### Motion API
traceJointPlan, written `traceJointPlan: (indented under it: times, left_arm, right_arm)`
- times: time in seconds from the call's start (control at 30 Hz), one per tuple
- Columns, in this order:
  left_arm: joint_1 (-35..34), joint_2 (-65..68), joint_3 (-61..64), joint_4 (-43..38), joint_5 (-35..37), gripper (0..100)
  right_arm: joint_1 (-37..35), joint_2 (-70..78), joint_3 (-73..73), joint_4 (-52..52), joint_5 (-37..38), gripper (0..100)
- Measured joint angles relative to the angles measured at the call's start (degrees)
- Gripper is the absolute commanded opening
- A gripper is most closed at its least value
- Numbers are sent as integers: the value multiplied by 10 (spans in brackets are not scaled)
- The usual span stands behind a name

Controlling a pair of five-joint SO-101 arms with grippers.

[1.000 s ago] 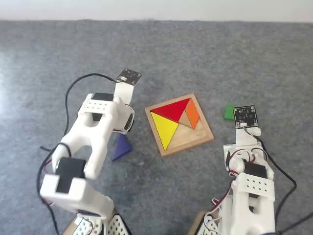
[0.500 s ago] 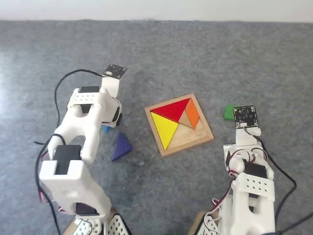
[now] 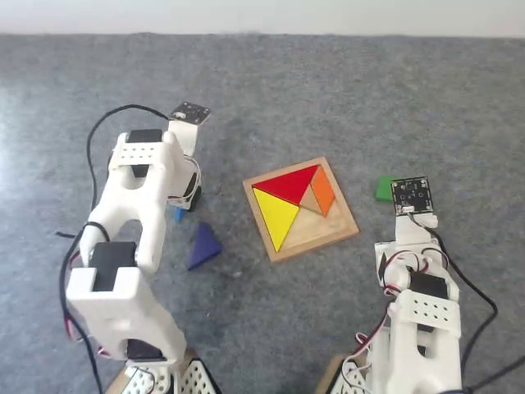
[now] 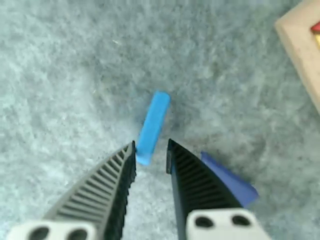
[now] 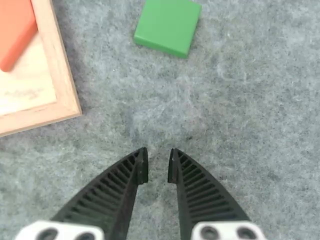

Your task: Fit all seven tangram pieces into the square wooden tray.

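Note:
The square wooden tray (image 3: 343,232) holds a red triangle (image 3: 289,185), a yellow triangle (image 3: 276,215) and an orange piece (image 3: 323,195). Left of it on the carpet lie a light blue piece (image 3: 178,215) and a dark blue triangle (image 3: 203,245). My left gripper (image 4: 150,149) hangs low over the light blue piece (image 4: 153,126), open by a narrow gap, with the piece's near end at its fingertips; the dark blue triangle (image 4: 234,181) is just beside it. A green square (image 3: 383,187) lies right of the tray. My right gripper (image 5: 157,161) is slightly open over bare carpet, short of the green square (image 5: 168,25).
Grey carpet covers the whole table. The tray's corner (image 5: 60,107) lies close to my right gripper. The left arm's cable (image 3: 107,156) loops out to its left. Open carpet stretches behind the tray and along the front between the two arms.
My left arm has swung left, away from the tray, and now stands over the light blue piece. The right arm and all pieces have kept still.

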Motion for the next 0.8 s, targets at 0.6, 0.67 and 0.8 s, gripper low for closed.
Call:
traceJointPlan:
  times: [0.6, 0.67, 0.8]
  left_arm:
    - [-2, 2, -3, 3, 0, 53]
    - [-2, 2, -3, 3, 0, 17]
    - [-1, 2, -3, 3, -2, 13]
  right_arm:
    - [0, 0, 0, 0, 0, 80]
    - [0, 0, 0, 0, 0, 80]
    - [0, 0, 0, 0, 0, 80]
